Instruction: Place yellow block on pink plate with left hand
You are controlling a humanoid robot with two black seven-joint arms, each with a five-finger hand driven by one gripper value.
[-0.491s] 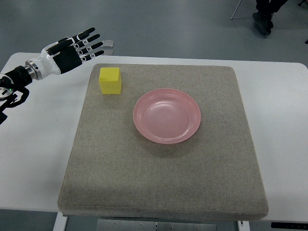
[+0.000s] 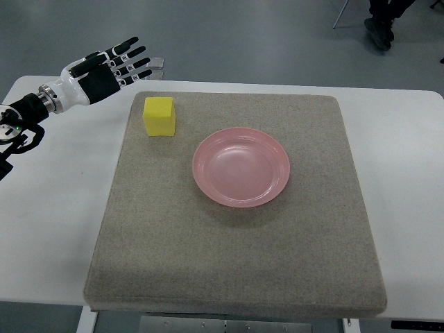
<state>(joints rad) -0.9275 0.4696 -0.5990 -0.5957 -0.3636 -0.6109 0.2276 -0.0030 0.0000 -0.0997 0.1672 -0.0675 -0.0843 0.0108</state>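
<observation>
A yellow block (image 2: 159, 116) sits on the grey mat (image 2: 236, 263) near its far left corner. A pink plate (image 2: 241, 166) lies empty on the mat to the right of the block, apart from it. My left hand (image 2: 111, 69) hovers over the table's far left, up and to the left of the block, with its fingers (image 2: 132, 61) spread and holding nothing. The right arm is out of view.
The mat covers most of the white table (image 2: 48, 208). Beyond the table's far edge is grey floor, with a person's dark shoes (image 2: 380, 28) at the top right.
My left hand has shifted slightly up and to the right, toward the far edge. The block and plate have not moved.
</observation>
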